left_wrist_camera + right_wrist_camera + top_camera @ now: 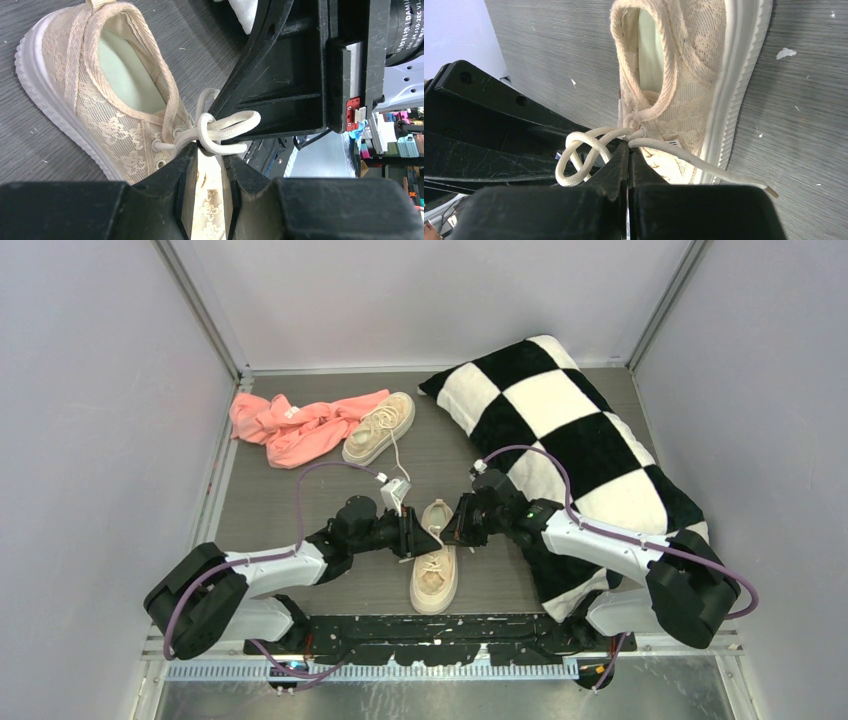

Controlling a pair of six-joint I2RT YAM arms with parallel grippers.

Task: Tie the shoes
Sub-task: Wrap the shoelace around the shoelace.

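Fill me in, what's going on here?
Both arms are working the cream laces of the nearer beige canvas sneaker. The right gripper is shut on the laces; the left gripper has its jaws slightly apart at the knot. The other beige sneaker lies farther back, laces loose, against a pink cloth.

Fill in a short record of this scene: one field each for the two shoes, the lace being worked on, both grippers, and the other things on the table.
near shoe: on the table between the two grippers, toe toward the arm bases
far shoe: farther back, against the pink cloth, lace trailing loose
lace: near shoe's, looped and crossed above the eyelets
left gripper: open, tips at the crossing
right gripper: shut on the lace
pillow: checkered, on the right, partly under the right arm
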